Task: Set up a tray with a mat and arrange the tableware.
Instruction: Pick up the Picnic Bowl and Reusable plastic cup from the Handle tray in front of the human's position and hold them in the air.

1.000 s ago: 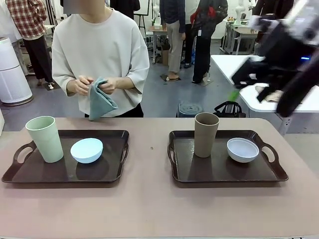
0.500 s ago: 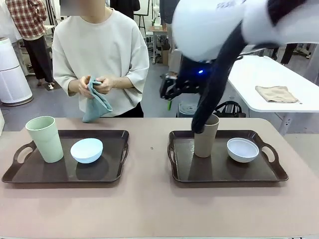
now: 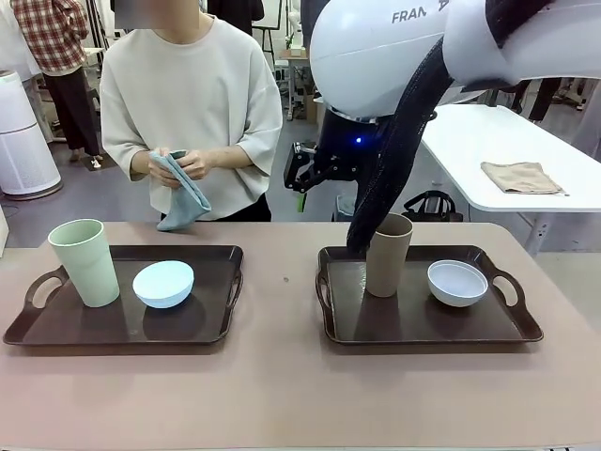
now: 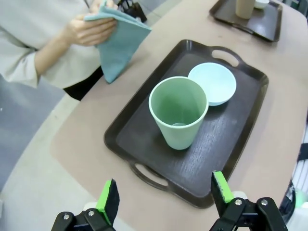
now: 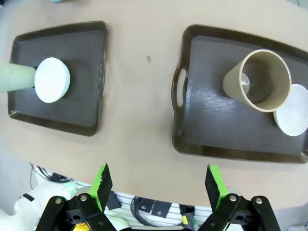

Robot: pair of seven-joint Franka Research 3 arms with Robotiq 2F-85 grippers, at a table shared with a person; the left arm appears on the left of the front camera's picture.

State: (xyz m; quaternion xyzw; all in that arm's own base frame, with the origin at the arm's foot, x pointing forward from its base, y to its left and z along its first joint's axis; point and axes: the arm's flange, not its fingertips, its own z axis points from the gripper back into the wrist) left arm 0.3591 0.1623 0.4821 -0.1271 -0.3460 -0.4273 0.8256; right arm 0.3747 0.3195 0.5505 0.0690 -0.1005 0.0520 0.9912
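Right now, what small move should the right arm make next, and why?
Probably move the open right end effector left, past the brown tumbler on its tray, toward the person's cloth. No mat lies in that tray, the person holds a teal cloth, and the end effector hangs high above the table.

The right arm is big, round and white with grey letters and a black cable, the left gripper and right gripper are black with green pads, and the person wears a loose cream top.
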